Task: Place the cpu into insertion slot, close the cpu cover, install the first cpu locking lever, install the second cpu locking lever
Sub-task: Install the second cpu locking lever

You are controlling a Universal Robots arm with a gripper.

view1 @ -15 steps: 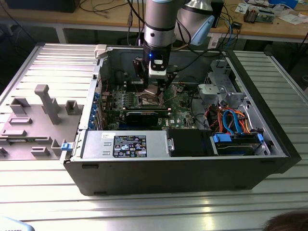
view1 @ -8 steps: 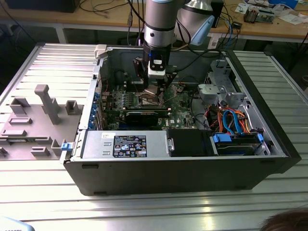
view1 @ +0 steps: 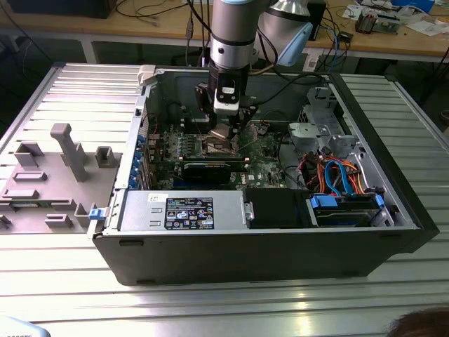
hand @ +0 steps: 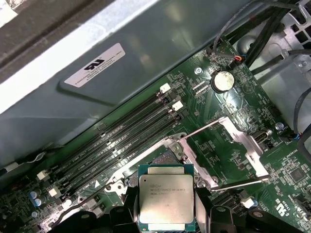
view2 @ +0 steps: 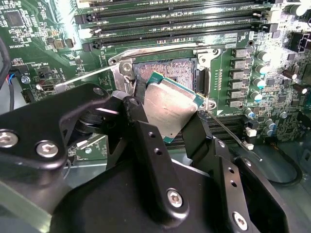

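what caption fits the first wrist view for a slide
Gripper holds the cpu at the uncovered insertion slot, cpu cover hinged open.

Ribbed metal table [view1: 210,309]; wooden workbench [view1: 63,31] behind (rather cluttered).

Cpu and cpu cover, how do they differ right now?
The cpu is a solid grey-topped square; the cpu cover is a thin frame with a cut-out window. The cpu is clamped in the gripper; the cpu cover is swung open beside the insertion slot. Both are square metal.
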